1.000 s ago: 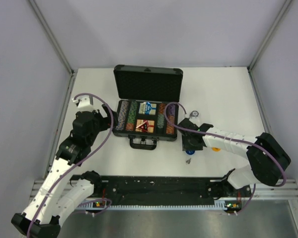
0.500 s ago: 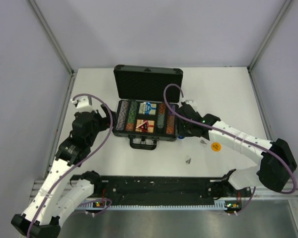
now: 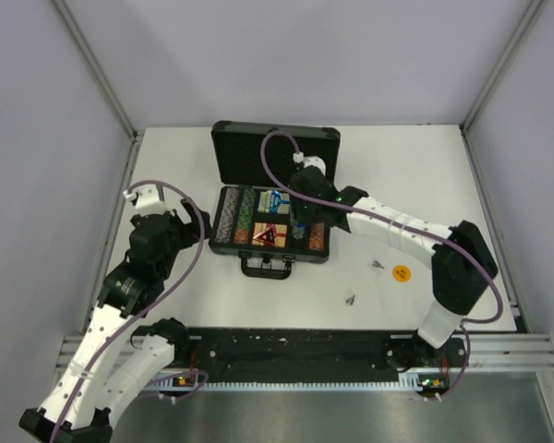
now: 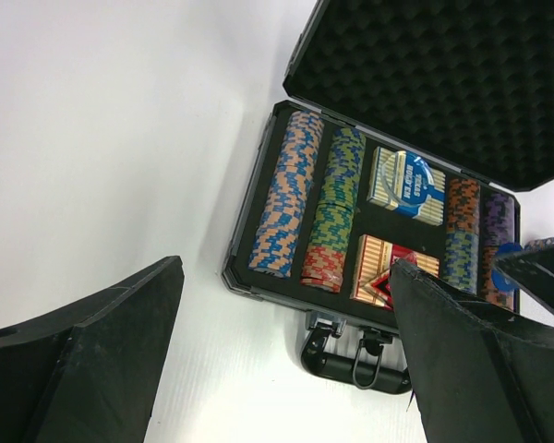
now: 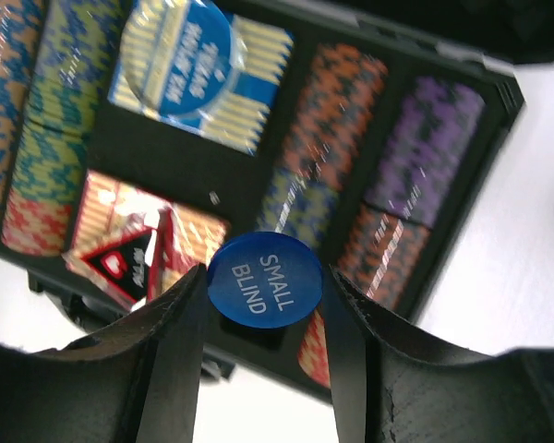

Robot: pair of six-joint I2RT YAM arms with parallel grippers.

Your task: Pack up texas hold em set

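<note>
Blue round button (image 5: 265, 280) pinched between right fingers (image 5: 175, 360) over open black rectangular hard case (image 3: 275, 152) — left fingers (image 4: 92, 360) spread wide.

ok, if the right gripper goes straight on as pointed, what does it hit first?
Probably the black case floor between the red card box and a chip row, led by the blue button in the right gripper; depth unclear.

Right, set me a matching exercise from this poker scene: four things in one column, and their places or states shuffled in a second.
Things:
1. blue button
2. red triangle
3. case lid
4. orange disc

Places or states:
A. lying on the white table
B. standing open
C. pinched in the right gripper
D. resting on the red card box

Pairs: 1-C, 2-D, 3-B, 4-A
</note>
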